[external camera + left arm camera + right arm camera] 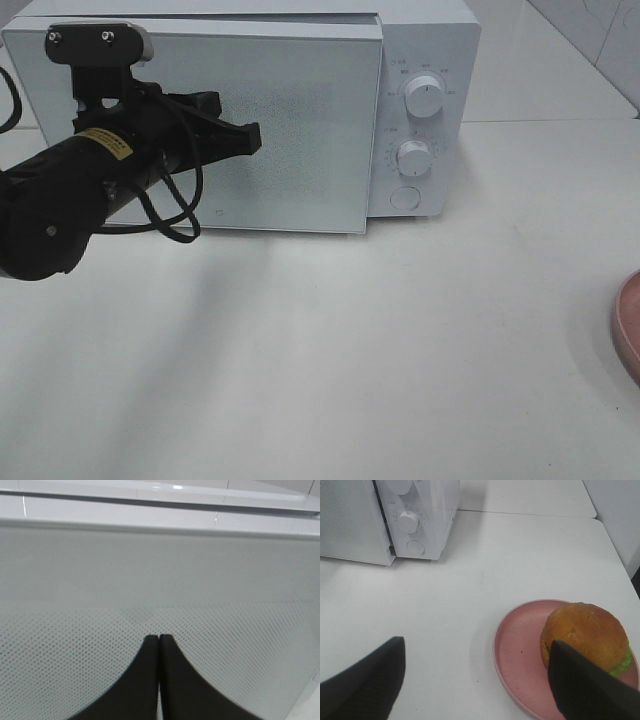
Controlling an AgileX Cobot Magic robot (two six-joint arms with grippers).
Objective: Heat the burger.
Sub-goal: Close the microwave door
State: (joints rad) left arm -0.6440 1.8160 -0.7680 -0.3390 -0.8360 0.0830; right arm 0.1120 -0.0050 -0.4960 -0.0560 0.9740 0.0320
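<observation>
My left gripper, fingers pressed together, hovers at the slightly open microwave door while my right gripper spreads wide above the burger on its pink plate; a sideways nudge could slide the burger off.

The left gripper, two black curved jaws pressed together, points at a grey dotted glass door panel, seemingly just short of touching it.

Place: looking like a kitchen-style test bench | Evidence: white microwave sitting on a plain white table, white wall tiles showing behind
</observation>
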